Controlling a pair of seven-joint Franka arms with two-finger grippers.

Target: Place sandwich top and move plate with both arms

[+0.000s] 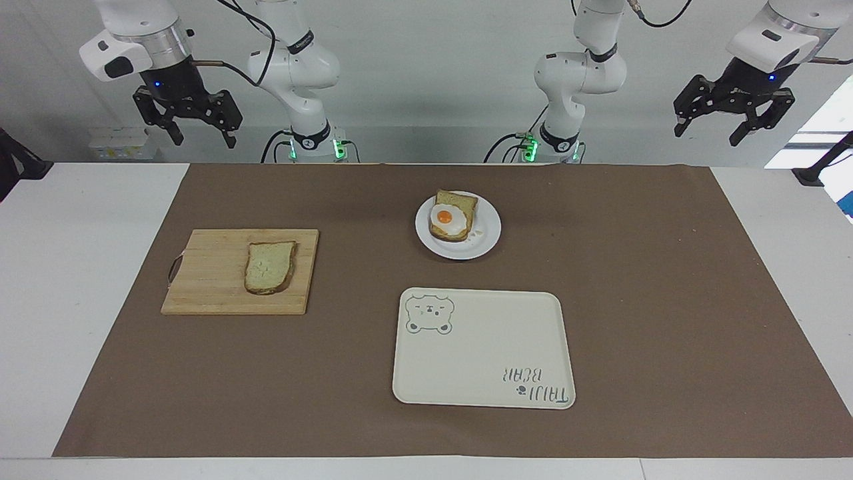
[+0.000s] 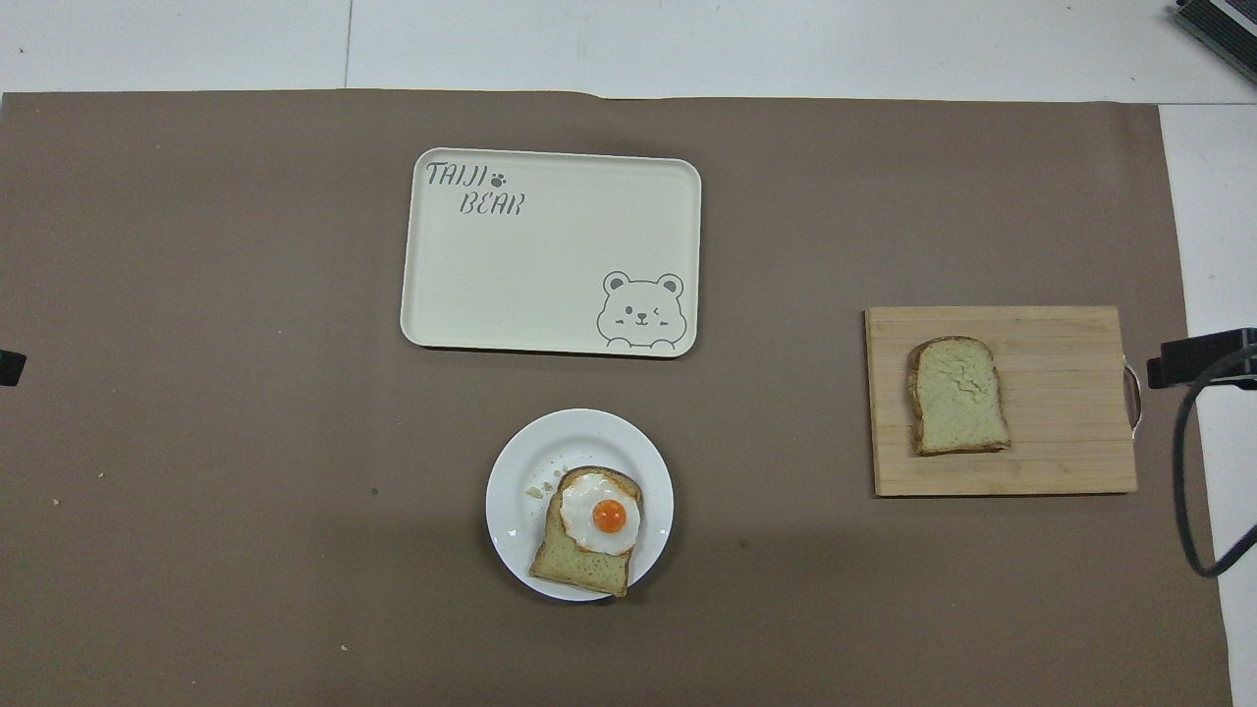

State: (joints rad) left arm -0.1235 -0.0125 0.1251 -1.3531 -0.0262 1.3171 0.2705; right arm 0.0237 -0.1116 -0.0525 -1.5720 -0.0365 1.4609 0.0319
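The right gripper (image 1: 197, 133) hangs raised with its fingers spread and holding nothing, above the table's edge at the robots' own end, toward the right arm's end of the table. The left gripper (image 1: 734, 127) hangs likewise raised, fingers spread and unloaded, above the same edge at the left arm's end. Both arms wait. Nearest the robots on the brown mat (image 1: 633, 280) sits the plate (image 1: 486, 239), round and white, carrying a toasted slice (image 2: 570, 560) with a fried egg (image 1: 447, 219) on it; bare mat surrounds the plate on all sides. The plate lies between the two grippers and well apart from each. Slightly farther from the robots, toward the right arm's end, a wooden cutting board (image 1: 206, 280) lies flat near the mat's end edge, with its handle facing that edge. The sandwich top (image 1: 269, 267) rests flat on this board, well below the right gripper and apart from it. Farthest from the robots, the cream bear tray (image 1: 480, 353) lies just beside the plate, with open mat around it.
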